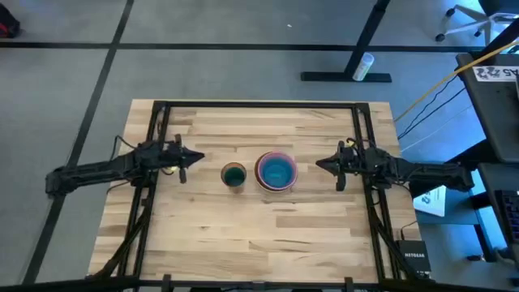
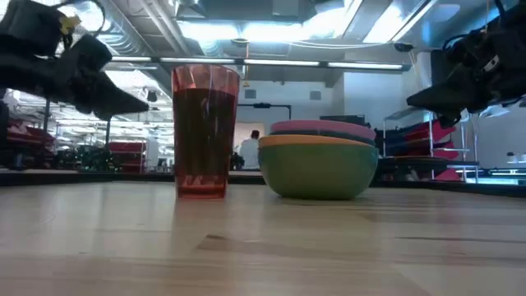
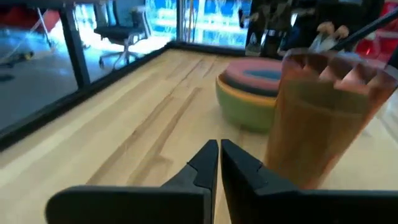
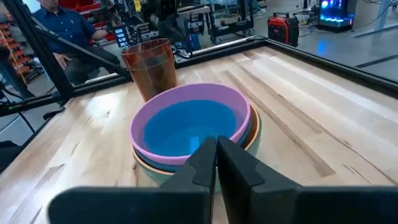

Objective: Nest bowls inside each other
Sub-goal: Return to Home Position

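Plastic bowls (image 1: 276, 171) sit nested in one stack at the middle of the wooden table (image 1: 243, 243): bright blue inside pink, with orange and teal-green rims below. Just beside the stack stands a see-through red cup (image 1: 233, 174) with a dark green cup inside it. The left gripper (image 1: 197, 156) hovers near the cups and the right gripper (image 1: 320, 165) near the bowls. Both pairs of fingers are pressed together, holding nothing. The nesting looks finished. The step in hand appears to be keeping the arms parked, which calls only for holding each still without brushing stack or cups.
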